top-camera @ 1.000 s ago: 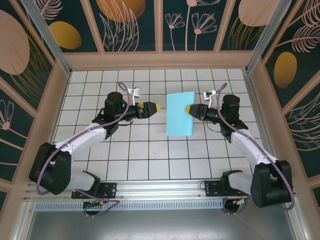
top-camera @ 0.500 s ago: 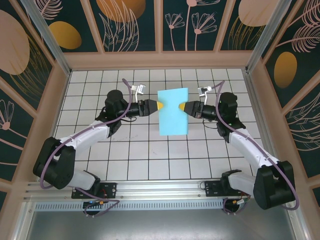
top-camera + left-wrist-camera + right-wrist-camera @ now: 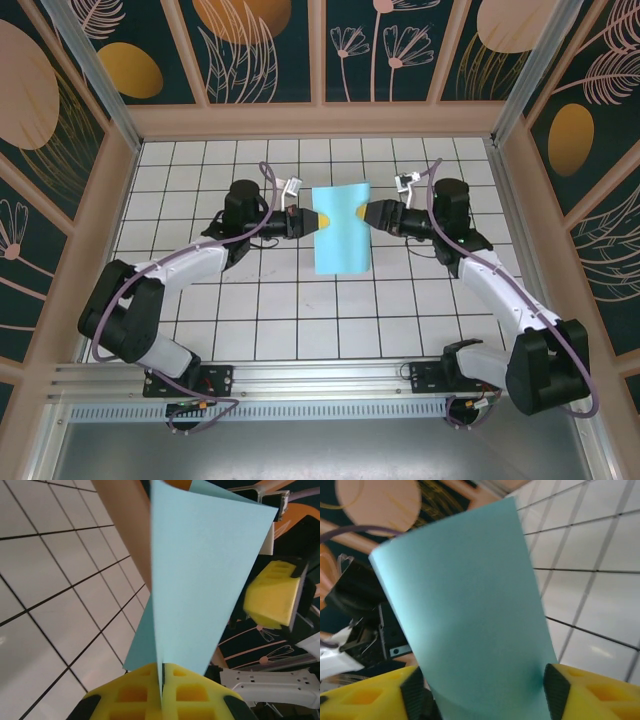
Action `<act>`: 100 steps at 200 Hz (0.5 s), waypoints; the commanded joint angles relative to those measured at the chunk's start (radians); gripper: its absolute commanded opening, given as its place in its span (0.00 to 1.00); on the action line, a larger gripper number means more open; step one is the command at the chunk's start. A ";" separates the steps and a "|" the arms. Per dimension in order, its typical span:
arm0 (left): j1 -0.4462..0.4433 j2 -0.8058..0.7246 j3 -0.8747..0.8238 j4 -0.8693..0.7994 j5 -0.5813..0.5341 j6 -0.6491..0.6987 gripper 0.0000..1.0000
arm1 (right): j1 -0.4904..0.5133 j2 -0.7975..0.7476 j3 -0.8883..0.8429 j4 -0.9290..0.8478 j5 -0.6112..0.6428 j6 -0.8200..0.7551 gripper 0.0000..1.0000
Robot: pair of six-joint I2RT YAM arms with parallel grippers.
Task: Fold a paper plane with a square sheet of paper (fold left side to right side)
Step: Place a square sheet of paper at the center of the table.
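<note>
Where the left gripper (image 3: pixel 318 219) clamps its jaws on the 9 o'clock edge, the square sheet of paper (image 3: pixel 340 228) hangs over the tiled table (image 3: pixel 200 300), toward 12 o'clock. At its 3 o'clock edge, the right gripper (image 3: pixel 366 213) has its jaws apart around the paper.

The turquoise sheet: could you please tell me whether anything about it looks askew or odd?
Yes: the sheet hangs in the air, doubled over, bowed and slightly tilted. The left hand pinches one edge, while the right hand stands open around the opposite edge.

White arms (image 3: pixel 190 262), black joints (image 3: pixel 240 198), purple cables (image 3: pixel 365 529), yellow end effector pads (image 3: pixel 600 695).
</note>
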 commanded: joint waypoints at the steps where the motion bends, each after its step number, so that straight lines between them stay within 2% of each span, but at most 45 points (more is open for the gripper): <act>1: 0.033 0.026 -0.040 -0.094 -0.015 0.068 0.00 | -0.035 -0.041 0.034 -0.227 0.128 -0.138 0.80; 14: 0.050 0.049 -0.044 -0.190 -0.036 0.124 0.00 | -0.042 -0.038 0.042 -0.308 0.197 -0.182 0.86; 31: 0.067 0.084 -0.039 -0.307 -0.058 0.214 0.00 | -0.046 -0.022 0.039 -0.360 0.245 -0.212 0.88; 62: 0.096 0.146 -0.028 -0.449 -0.088 0.332 0.00 | -0.024 0.029 -0.016 -0.308 0.236 -0.201 0.88; 100: 0.141 0.217 0.005 -0.530 -0.149 0.410 0.00 | 0.031 0.149 -0.079 -0.144 0.227 -0.119 0.73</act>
